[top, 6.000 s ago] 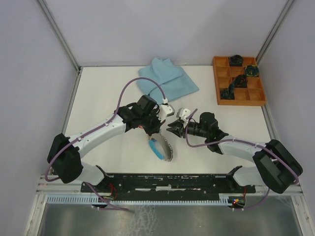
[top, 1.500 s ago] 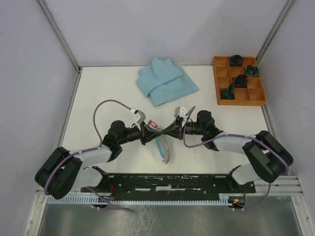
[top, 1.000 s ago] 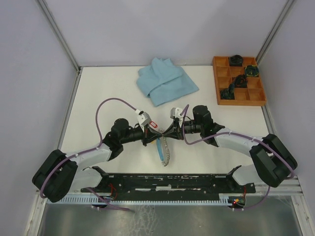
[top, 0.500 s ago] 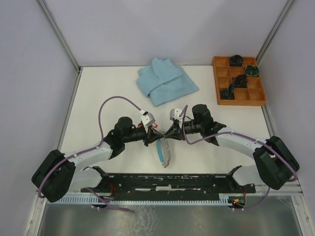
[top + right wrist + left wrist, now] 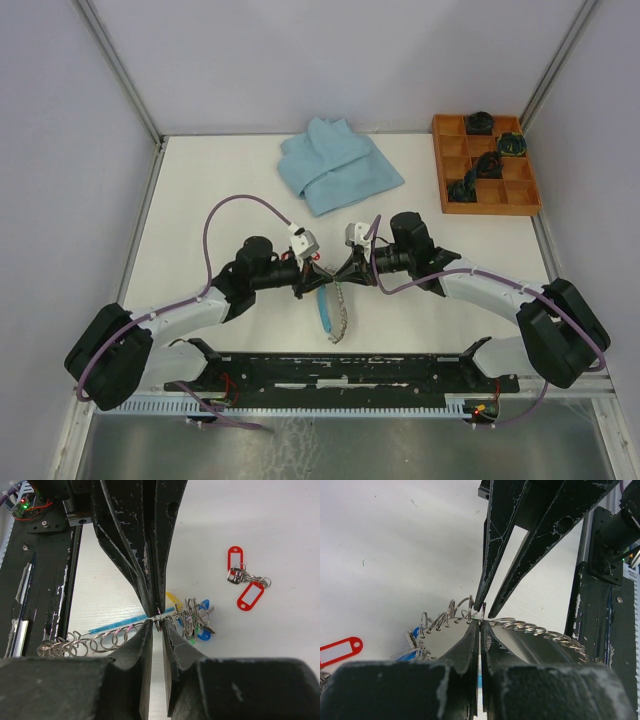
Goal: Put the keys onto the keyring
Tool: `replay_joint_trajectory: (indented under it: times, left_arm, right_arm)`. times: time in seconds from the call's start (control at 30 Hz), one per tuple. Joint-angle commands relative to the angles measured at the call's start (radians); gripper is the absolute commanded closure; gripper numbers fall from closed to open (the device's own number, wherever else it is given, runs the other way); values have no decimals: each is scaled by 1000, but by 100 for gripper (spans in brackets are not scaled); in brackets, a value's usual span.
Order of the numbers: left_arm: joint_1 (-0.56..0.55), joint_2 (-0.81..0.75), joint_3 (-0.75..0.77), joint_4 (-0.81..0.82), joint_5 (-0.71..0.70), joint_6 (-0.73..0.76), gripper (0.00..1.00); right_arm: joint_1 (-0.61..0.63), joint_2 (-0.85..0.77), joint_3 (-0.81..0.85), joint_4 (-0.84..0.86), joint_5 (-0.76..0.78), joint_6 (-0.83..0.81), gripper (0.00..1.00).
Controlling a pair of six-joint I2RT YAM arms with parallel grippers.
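The two arms meet nose to nose near the middle of the white table (image 5: 200,200). The left gripper (image 5: 480,630) has its jaws shut tight, and they pinch the keyring (image 5: 338,312) at its top. The right gripper (image 5: 157,627) comes from the other side. Its jaws are almost together, with one small loop of the ring caught between them. The keyring is grey and curly like a spring. It hangs down from the two tips toward the near edge, and its light-blue part (image 5: 325,312) is on the left.

Some keys (image 5: 195,616) with blue and green tags sit bunched on the ring, right beside the tips. Two more keys with red tags (image 5: 244,578) lie flat on the table, a little way off from the ring.

A folded blue cloth (image 5: 338,165) lies at the back, well apart from the arms. A brown tray (image 5: 494,210) sits in the far right corner, with dark things (image 5: 490,165) in some of its boxes. A black rail (image 5: 350,368) runs along the near edge, close under the ring. Grey walls stand on three sides. There is bare table on the left, and more between the cloth and the tray. A purple cable (image 5: 235,205) loops up over the left arm.
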Motion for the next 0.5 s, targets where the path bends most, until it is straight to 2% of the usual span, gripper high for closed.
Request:
replay_joint_trajectory:
  times: [0.0, 0.17, 0.4, 0.47]
  left_arm:
    - [-7, 5, 53, 24, -7, 59, 97]
    - [-10, 7, 59, 14, -8, 64, 97]
    - [-10, -10, 39, 31, -62, 52, 97]
    - [-12, -18, 17, 62, -88, 33, 93]
  right_arm:
    - [9, -13, 46, 22, -27, -9, 80]
    - [10, -5, 48, 19, -27, -10, 84]
    - [11, -23, 60, -88, 13, -86, 99]
    - [10, -36, 58, -101, 29, -104, 99]
